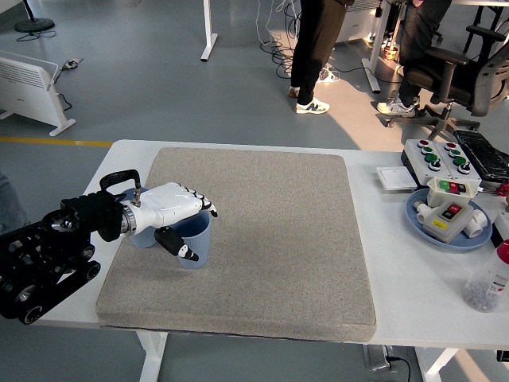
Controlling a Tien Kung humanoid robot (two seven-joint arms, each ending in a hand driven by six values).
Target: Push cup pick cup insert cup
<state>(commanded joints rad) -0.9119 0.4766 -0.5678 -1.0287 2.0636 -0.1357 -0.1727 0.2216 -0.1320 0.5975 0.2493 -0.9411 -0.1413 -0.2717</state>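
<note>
A light-blue plastic cup (196,241) stands upright on the grey mat (262,239). Left hand (176,213) hovers over its rim, fingers spread, gripping nothing.

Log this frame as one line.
left hand: open, over blue cup | cup: upright on grey mat | right hand: not in view

A grey mat (262,231) covers the white table (413,302). At its right end a blue plate (445,235) holds a button box (449,208), beside a clear bottle (487,282).
</note>
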